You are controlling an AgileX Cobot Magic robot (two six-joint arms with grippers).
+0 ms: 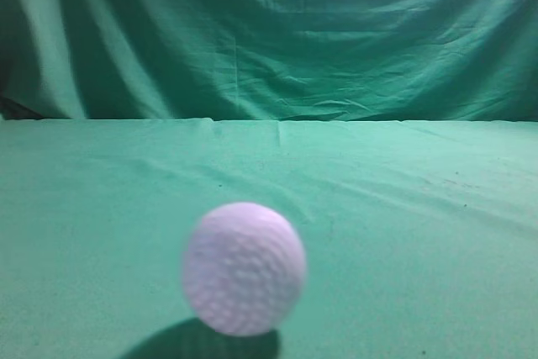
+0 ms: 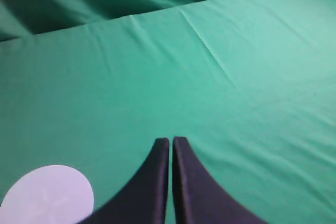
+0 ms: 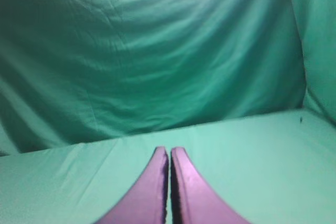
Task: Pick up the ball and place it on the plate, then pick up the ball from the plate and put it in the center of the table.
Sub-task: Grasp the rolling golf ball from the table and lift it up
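Note:
A white dimpled ball [image 1: 244, 268] rests on the green cloth-covered table [image 1: 403, 199], close to the exterior camera and left of centre. Neither gripper shows in the exterior view. My left gripper [image 2: 171, 141] is shut and empty, above the cloth. A pale, flat-looking round shape [image 2: 48, 195] lies to its lower left, cut off by the frame edge; it looks like the plate, but I cannot tell for sure. My right gripper [image 3: 169, 150] is shut and empty, above the cloth and facing the backdrop. The ball is not in either wrist view.
A green fabric backdrop [image 1: 277, 31] hangs behind the table's far edge and wraps round the right side [image 3: 320, 40]. The cloth on the table has creases [image 2: 210, 51].

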